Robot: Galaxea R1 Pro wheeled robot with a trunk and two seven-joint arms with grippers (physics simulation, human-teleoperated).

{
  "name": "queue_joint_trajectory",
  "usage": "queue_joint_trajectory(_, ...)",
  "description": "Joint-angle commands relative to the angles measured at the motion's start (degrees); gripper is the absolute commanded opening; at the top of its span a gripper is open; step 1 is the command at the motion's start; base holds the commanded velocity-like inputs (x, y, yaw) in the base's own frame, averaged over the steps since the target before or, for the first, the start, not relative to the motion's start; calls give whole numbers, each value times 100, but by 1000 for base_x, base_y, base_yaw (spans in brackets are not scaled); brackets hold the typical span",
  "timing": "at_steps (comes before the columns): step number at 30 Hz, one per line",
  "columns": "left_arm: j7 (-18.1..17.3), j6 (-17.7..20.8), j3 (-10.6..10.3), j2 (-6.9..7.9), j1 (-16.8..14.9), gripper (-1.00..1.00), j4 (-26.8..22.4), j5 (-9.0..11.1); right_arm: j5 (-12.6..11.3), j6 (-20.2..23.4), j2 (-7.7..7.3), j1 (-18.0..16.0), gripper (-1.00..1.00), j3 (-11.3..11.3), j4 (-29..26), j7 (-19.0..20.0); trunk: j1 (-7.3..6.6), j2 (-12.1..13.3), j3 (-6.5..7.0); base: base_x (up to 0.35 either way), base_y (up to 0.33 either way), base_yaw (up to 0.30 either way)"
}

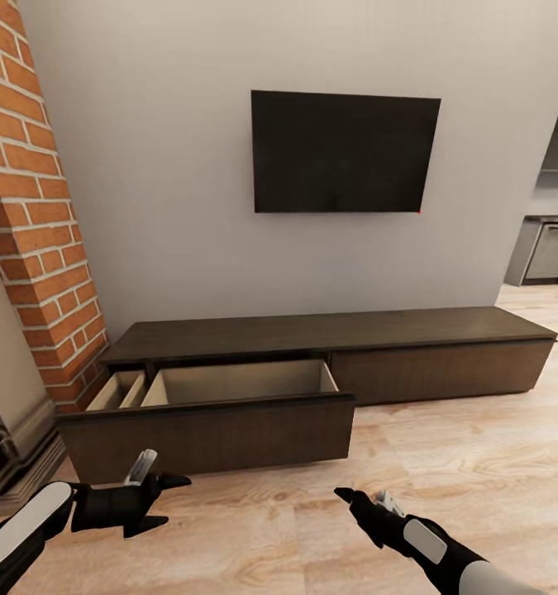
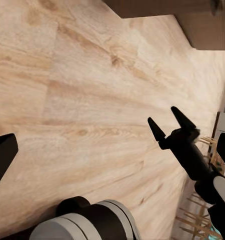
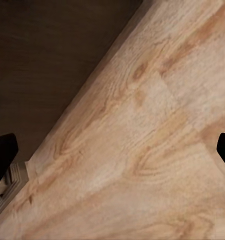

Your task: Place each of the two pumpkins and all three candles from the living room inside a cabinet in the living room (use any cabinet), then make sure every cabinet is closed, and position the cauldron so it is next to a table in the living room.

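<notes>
At the far left of the head view, a red brick chimney column [image 1: 35, 207] rises beside a dark stove or hearth base [image 1: 10, 438] that sits on the wooden floor [image 1: 477, 463]. Just right of the brick stands the cabinet [image 1: 444, 364], long and low against the grey wall [image 1: 163, 165], its flat top bare. Its left drawer [image 1: 221, 430] is pulled out over the floor, and the pale interior, split by a divider into a narrow left bay and a wide right bay, holds nothing visible. The right drawer front sits flush and closed. Above the cabinet's middle a black television [image 1: 345, 153] hangs on the wall. At the far right edge, kitchen units [image 1: 547, 248] show through an opening.

Below the open drawer front, the left end effector [image 1: 169, 502] hovers over the floor with its two black fingers spread apart and nothing between them. To the right, the right end effector [image 1: 345, 496] hangs over bare floor, also holding nothing; in the left wrist view its fingers [image 2: 155, 128] stand parted, and the right wrist view shows a fingertip at each side edge with floorboards between. Only open floor lies between both end effectors and the drawer.
</notes>
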Motion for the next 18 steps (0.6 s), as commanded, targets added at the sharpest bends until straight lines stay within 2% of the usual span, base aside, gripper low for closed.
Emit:
queue_joint_trajectory(1, 74, 4, 29, 4, -4, 100, -8, 56, -29, 17, -5, -4, 100, 30, -2, 3, -4, -1, 17, 0, 0, 0)
queue_joint_trajectory(18, 87, 9, 128, 4, -4, 100, 53, 84, -17, 4, 1, -3, 100, 32, -5, 31, -47, 22, 393, 0, 0, 0)
